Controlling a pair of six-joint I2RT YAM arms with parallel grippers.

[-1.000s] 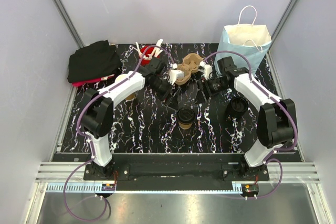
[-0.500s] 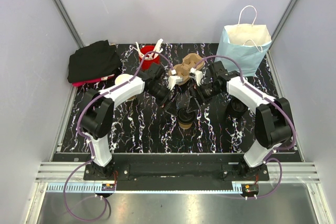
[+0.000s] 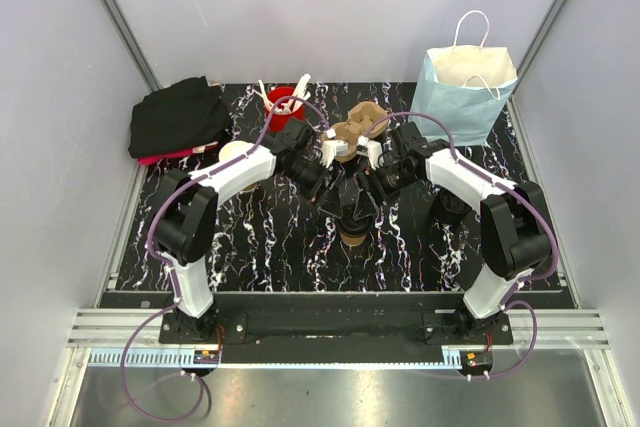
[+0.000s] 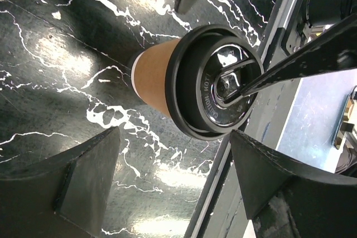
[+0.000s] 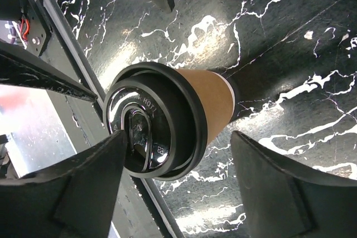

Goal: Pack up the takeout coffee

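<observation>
The takeout coffee [image 3: 352, 233] is a tan paper cup [image 4: 159, 76] with a black lid [image 4: 218, 83], standing upright mid-table. Both grippers hang just above it from opposite sides. My left gripper [image 3: 336, 193] [image 4: 178, 188] is open, its fingers [image 4: 83, 185] short of the lid and holding nothing. My right gripper [image 3: 368, 187] [image 5: 178, 190] is open too, with the lid [image 5: 152, 126] and cup wall [image 5: 211, 101] between and beyond its fingers [image 5: 72, 193]. One right finger [image 4: 304, 59] crosses the lid's edge in the left wrist view.
The brown pulp carrier [image 3: 356, 130] sits just behind the grippers. A red cup of utensils [image 3: 282, 100] and black cloth [image 3: 180, 117] are back left, a blue paper bag [image 3: 465, 87] back right. A dark-lidded cup [image 3: 452, 203] stands under the right arm, an open tan cup [image 3: 234, 153] under the left.
My right gripper has moved slightly inward and down, and both grippers now meet over the lidded cup. The cup itself has not moved.
</observation>
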